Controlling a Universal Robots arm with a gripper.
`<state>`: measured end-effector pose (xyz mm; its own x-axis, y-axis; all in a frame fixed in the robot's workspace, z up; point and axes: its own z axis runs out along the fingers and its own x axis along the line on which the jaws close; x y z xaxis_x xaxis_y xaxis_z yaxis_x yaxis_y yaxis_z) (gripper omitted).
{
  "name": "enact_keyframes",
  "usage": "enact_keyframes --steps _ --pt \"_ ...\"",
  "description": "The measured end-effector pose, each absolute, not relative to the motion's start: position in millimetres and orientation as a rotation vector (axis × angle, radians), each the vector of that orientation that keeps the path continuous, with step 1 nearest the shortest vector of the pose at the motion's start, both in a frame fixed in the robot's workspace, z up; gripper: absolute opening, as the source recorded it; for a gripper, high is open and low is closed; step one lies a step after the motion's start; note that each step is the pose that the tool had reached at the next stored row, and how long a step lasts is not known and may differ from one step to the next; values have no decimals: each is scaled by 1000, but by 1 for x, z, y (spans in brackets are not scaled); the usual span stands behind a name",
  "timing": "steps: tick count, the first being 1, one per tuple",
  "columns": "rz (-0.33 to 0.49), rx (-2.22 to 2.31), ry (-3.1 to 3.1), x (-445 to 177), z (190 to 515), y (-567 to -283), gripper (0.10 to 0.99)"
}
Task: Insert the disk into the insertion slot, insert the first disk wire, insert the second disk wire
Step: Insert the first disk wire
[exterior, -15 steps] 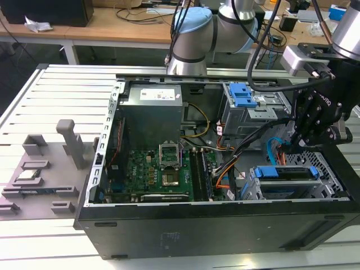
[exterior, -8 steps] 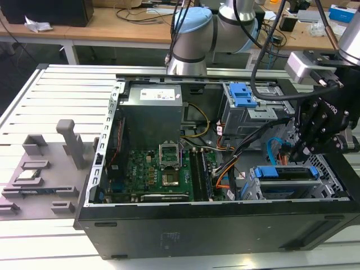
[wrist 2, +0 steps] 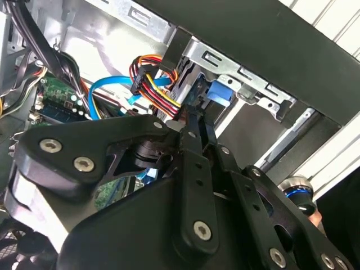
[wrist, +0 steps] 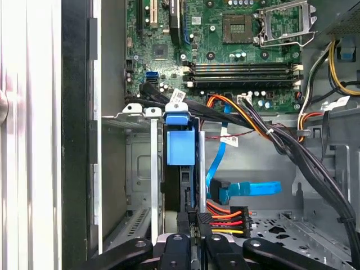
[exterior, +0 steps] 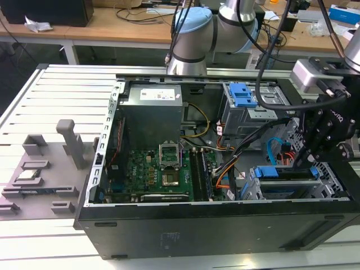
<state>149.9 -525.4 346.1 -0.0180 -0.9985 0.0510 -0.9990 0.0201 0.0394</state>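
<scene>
A black open computer case (exterior: 214, 233) lies on its side on the ribbed grey metal bench (exterior: 56, 90). At the exterior view's right, the black two-fingered hand (exterior: 302, 160) reaches down into the case.

The flat silver-grey disk in its bright blue plastic carrier (exterior: 284, 172) sits inside the low grey metal insertion slot (wrist: 154, 169), its blue tab (wrist: 180, 147) level with the cage's rim.

In both wrist views the hand (wrist: 191, 219) (wrist 2: 195, 121) is at the disk's end, pressed nearly together. I cannot tell whether it pinches anything.

Just beside it lies a bundle of red, orange, yellow and black wires with a black plug (wrist: 230, 219). A flat blue ribbon cable (wrist: 247, 188) lies near that, on the grey floor of the case.
</scene>
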Motion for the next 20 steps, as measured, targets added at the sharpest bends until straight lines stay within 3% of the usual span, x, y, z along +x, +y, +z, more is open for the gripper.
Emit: enact_keyframes --steps 16,18,19,20 --pt "12 2155 -2197 151 335 -525 169" --pt "10 2156 -2197 151 334 -525 176" --pt "11 2155 -2197 151 334 -525 239" --pt "12 2155 -2197 151 335 -525 239"
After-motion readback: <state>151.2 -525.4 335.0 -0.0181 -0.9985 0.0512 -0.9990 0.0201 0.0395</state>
